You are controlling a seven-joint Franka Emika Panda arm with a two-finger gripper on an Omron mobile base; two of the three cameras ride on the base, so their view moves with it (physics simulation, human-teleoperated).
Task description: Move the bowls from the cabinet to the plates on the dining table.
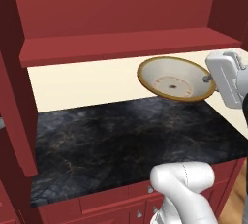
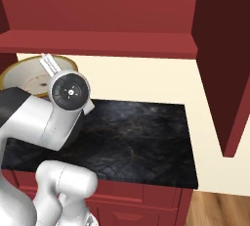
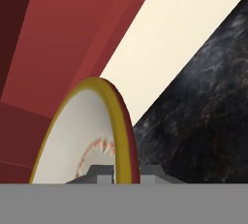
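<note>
The red wooden cabinet (image 1: 121,9) is seen with its shelf (image 1: 131,46) at twelve o'clock, above a black marble counter (image 1: 121,140) veined faintly in gold. Between them, in the air, a wide shallow bowl (image 1: 174,80), cream inside and gold-rimmed, is held tilted. Its rim is clamped at three o'clock by the gripper (image 3: 121,174), with the bowl extending toward nine o'clock from the fingers.

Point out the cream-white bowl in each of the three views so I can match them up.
Left base view: bowl upper right, tilted, held in the air above the black marble counter.
Right base view: upper left, its rim partly behind the arm.
Hand view: bottom left, edge-on, rim between the fingers.
Shared landmark: the red shelf above the counter.
</note>
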